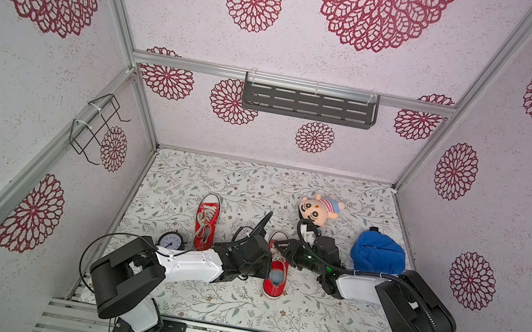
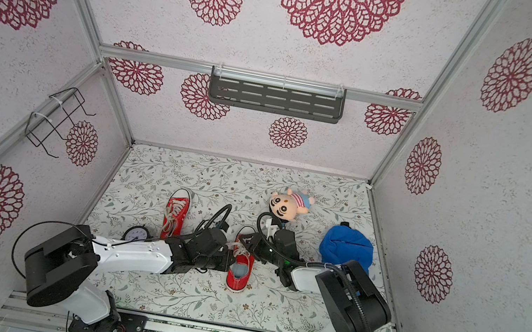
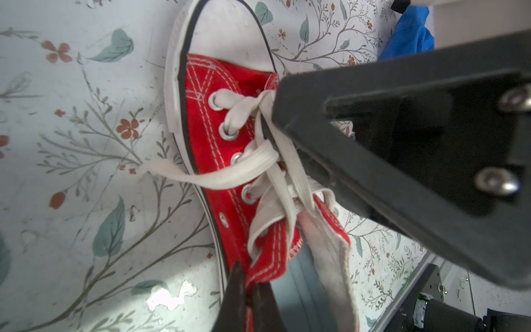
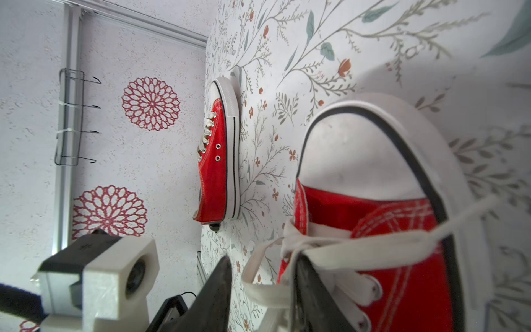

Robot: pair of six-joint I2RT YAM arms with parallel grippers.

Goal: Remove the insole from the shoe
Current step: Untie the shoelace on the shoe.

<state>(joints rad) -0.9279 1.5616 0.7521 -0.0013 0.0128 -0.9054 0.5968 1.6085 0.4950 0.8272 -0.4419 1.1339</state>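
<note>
Insole (image 1: pixel 277 277) is lying grey inside the shoe (image 3: pixel 207 138), which is sitting near the worktop's (image 1: pixel 197 295) centre, toe pointing to 12 o'clock. Left pincer (image 3: pixel 248 286) is pinching the red collar edge (image 3: pixel 267 267), likely holding the mouth wide. Right pincer (image 4: pixel 262 268), part spread, is straddling the laces (image 3: pixel 258 161); grip unclear. Left arm (image 1: pixel 187 266) is reaching in low from 8 o'clock, right arm (image 1: pixel 359 288) from 4 o'clock.

soft, even light is filling both top views, with the walls (image 1: pixel 531 184) bowing at the edges. glare is shining off the table (image 3: pixel 169 299) in the left wrist view. the shoe (image 4: pixel 373 218) is casting a soft shadow and blurring up close.
</note>
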